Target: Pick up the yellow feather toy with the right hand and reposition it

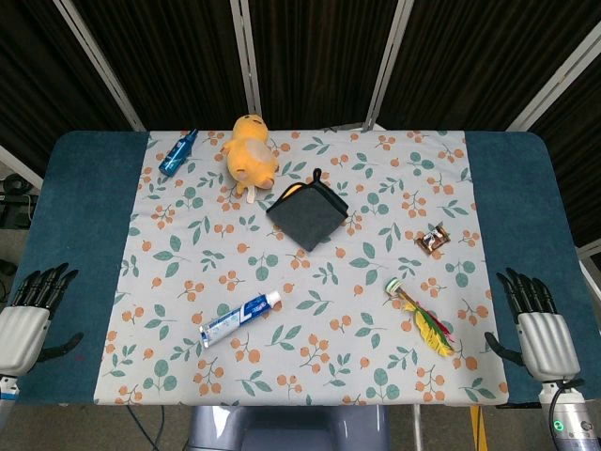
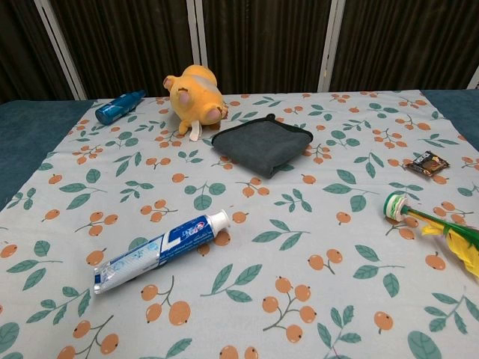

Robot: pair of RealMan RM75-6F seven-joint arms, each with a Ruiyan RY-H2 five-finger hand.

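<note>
The right hand (image 1: 540, 329) hovered above the table's right edge with its dark fingers (image 1: 522, 289) spread apart and pointing away from the robot, holding nothing. The left hand (image 1: 28, 315) hovered the same way above the opposite edge, fingers apart and empty.

The yellow feather toy (image 1: 424, 319) lay on the floral tablecloth (image 1: 310, 263) inward of the right hand, near it but not touching, and well apart from the left hand. Its long axis ran diagonally: a small round green-and-white base sat farther from the robot, and a thin stem led to soft yellow feathers with red touches at the nearer end, angled toward the right hand.

Elsewhere on the cloth were a small dark snack packet (image 1: 433, 241), a folded grey cloth (image 1: 309, 214), a plush yellow four-legged animal, a blue bottle (image 1: 177, 153) and a white-and-blue toothpaste tube (image 1: 239, 318).
</note>
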